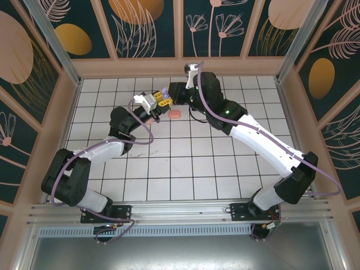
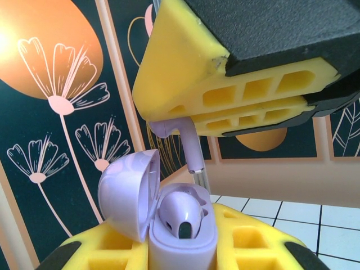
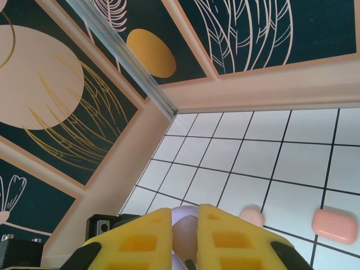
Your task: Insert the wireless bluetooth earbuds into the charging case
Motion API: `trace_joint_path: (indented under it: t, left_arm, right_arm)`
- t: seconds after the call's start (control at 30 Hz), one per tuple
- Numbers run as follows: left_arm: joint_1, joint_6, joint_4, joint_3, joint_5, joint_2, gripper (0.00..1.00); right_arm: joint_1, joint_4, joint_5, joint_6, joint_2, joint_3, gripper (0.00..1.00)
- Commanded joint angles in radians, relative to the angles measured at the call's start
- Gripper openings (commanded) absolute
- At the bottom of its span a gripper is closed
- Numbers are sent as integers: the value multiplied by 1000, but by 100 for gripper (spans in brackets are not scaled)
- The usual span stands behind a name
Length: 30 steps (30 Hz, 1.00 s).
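The purple case (image 2: 181, 239) is held upright, off the table, between the yellow fingers of the left gripper (image 2: 180, 257), which is closed narrowly on the case's lower body. The lid (image 2: 126, 194) is swung open, to the left in the left wrist view. A seated bud (image 2: 181, 214), purple, is lodged in the case, its rounded head showing above the rim.

Directly above, the right gripper (image 2: 169, 115) is seen with its jaws drawn nearly together on a second bud (image 2: 190, 143), also purple. That bud is gripped by its head and its stem hangs down toward the open case. The stem's tip is placed just above the rim, behind the seated bud; whether it touches the case cannot be told. In the right wrist view the same bud is seen pinched in the narrow gap between the yellow fingers (image 3: 146, 236).

From above, the two grippers are found close together over the far middle of the tiled table (image 1: 185, 163), near the back wall (image 1: 180, 66). A closed coral case (image 1: 175, 113) is laid flat on the tiles just beside them, on the near side. In the right wrist view a small pale pink thing (image 3: 251, 216) is seen on the tiles near the coral case; what it is cannot be told.
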Motion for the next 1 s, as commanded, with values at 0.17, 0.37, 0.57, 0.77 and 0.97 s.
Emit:
trace_joint_path:
  t: [0.17,0.37,0.57,0.77,0.97]
  left_arm:
    - [-4,-11,42,24,8,2,0]
    - [-4,-11,41,24,10,2,0]
    - [-4,-13,43,22,14,2,0]
    - [-5,-15,44,21,18,2,0]
    - [-4,-16,47,22,19,3,0]
  right_arm:
    - [10,28,2,9,2,-47,14]
    - [10,25,1,14,9,-68,14]
    - [10,38,1,19,27,-56,14]
    - [10,56,18,31,42,-41,13]
    - [12,87,25,61,45,-53,13]
